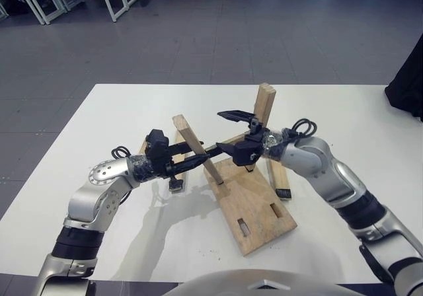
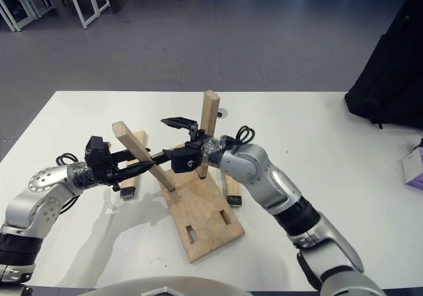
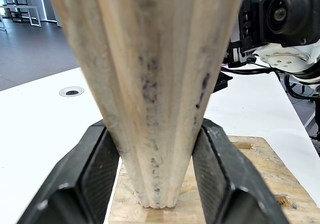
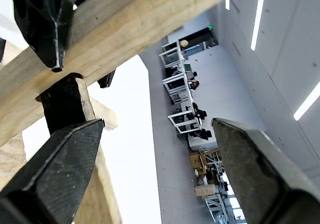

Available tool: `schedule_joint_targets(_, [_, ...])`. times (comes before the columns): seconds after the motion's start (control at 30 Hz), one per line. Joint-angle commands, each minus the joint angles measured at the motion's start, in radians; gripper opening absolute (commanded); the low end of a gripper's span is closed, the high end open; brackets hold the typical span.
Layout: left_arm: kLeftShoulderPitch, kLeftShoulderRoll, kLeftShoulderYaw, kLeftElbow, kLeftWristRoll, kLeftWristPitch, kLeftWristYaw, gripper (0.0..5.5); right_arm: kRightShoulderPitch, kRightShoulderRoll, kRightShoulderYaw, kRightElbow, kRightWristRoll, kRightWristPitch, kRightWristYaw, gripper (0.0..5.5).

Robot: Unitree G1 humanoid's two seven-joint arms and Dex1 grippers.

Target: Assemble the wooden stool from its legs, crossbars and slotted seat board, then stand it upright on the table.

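Plain pale wood throughout, scuffed and marked with dark smudges. The parts are judged stiff, light and not fragile; the sawn faces are judged to give fair friction, so little slip is expected under a firm pinch.

The tilted leg (image 1: 197, 149) is gripped by the left gripper (image 1: 196, 158) across its two broad faces, roughly at mid-length. In the left wrist view the fingers (image 3: 95, 169) are seen pressed flat against both sides of it. The lower end touches the seat board (image 1: 261, 217) near one corner; whether it is seated in a slot cannot be told. A hold lower on the leg is judged better for pushing it home, since a mid-length hold lets the end lever sideways.

The seat board lies flat on the tabletop (image 1: 119, 111), a thick rectangular plank with two open slots (image 1: 244, 228) near its close end. It is judged the heaviest part, best held by its long edges.

An upright leg (image 1: 264, 108) stands at the board's far end. The right gripper (image 1: 225, 133) hovers between the two legs with its jaws wide apart, holding nothing.

A spare leg (image 1: 280, 176) with a black end lies beside the board, and another black-ended piece (image 1: 176, 185) lies under the left gripper.
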Motion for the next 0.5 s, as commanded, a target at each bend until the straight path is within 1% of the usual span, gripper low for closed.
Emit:
schedule_joint_targets(0.03, [0.106,0.043,-0.119,0.059,0.146,0.092,0.0,2.02,0.065,-0.015,0.014,0.025,-0.019,0.027,0.054,3.99])
schedule_joint_targets(0.13, [0.1,0.051,-0.125,0.064,0.148,0.092,-0.007,2.02,-0.003,0.006,-0.013,0.039,-0.037,0.023,0.059,3.99])
schedule_joint_targets(0.27, [0.078,0.066,-0.133,0.074,0.15,0.096,-0.021,2.02,-0.037,0.045,-0.062,-0.005,0.005,-0.014,0.041,3.99])
schedule_joint_targets(0.37, [0.072,0.079,-0.137,0.084,0.154,0.093,-0.028,2.02,-0.039,0.024,-0.066,-0.039,0.038,-0.013,0.113,3.99])
schedule_joint_targets(0.5, [0.072,0.082,-0.136,0.094,0.156,0.086,-0.026,2.02,-0.019,-0.049,-0.018,-0.087,0.067,-0.023,0.276,3.99])
